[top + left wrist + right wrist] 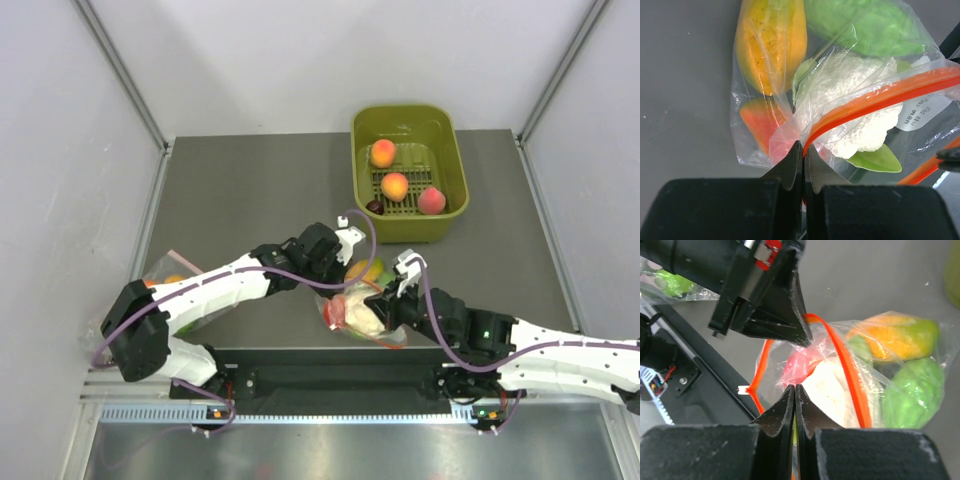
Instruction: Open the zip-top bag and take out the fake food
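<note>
Midway along the table's [250,190] near edge, the zip-top bag [358,312] lies between two robot arms, much of it covered from above by their wrists, so the overhead camera hides both grips. Close up, the left gripper [803,146] has its jaws pressed together on a pinch of clear plastic right at the orange-red zip strip [875,100]. The right gripper [794,389] is likewise clamped tight, a sliver of orange showing between its fingers where it nips the bag's opposite lip. The two halves of the strip stand apart in a loop, so the mouth is partly open.

The fake food [850,85] is all inside: a white cauliflower at the mouth, a green piece [865,25] and a yellow-orange piece [772,45] deeper in, and a red piece [762,120] in one corner. A white label [927,112] on the bag is too creased to read.

At the back, just right of centre, a green bin [356,170] holds three peaches [395,186] and a small dark plum [375,207]. A second bag [170,270] at the left is largely hidden behind the left arm, its contents only orange and green blurs.
</note>
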Controlling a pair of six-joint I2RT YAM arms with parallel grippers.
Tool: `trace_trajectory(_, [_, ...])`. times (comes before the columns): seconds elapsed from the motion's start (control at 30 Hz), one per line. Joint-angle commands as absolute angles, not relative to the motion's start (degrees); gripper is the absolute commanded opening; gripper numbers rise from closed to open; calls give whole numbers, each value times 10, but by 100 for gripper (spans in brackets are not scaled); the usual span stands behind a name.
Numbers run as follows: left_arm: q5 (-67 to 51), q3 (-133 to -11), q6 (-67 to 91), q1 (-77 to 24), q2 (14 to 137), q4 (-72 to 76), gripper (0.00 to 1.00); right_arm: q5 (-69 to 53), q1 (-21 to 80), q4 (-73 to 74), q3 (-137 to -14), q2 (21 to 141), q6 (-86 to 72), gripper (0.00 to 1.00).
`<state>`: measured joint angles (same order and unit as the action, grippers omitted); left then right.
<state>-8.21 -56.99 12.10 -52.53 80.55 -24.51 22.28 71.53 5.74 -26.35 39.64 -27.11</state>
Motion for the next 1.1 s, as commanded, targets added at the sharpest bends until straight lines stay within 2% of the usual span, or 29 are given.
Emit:
trace_trajectory(0.0, [-98,-575,120,-526,806,-247,0,198,729,48,-302,397,-294,1])
trace_trajectory(0.2, [-108,-571,120,-526,793,-241,0,208,758,78,-303,444,-318,9])
trace_trajectory(0.3, [-117,-570,122,-526,795,-241,0,238,758,112,-318,491,-341,24])
trace_trajectory(0.33, [-120,-570,124,-526,795,-241,0,250,758,117,-322,501,-346,42])
trace_trajectory(0.4, [-125,-570,124,-527,796,-240,0,263,758,126,-329,522,-349,58])
trace_trajectory(0.47, [-132,-570,124,-528,797,-240,0,287,760,135,-334,531,-354,91])
trace_trajectory(0.53, [-134,-571,125,-529,797,-241,0,314,761,146,-339,539,-358,97])
trace_trajectory(0.63, [-134,-571,125,-529,797,-241,0,340,762,164,-345,544,-361,100])
trace_trajectory(0.9, [-146,-571,125,-533,800,-240,0,395,763,208,-336,572,-416,100])
trace_trajectory(1.07, [-148,-571,124,-535,800,-239,0,384,761,196,-324,594,-420,100])
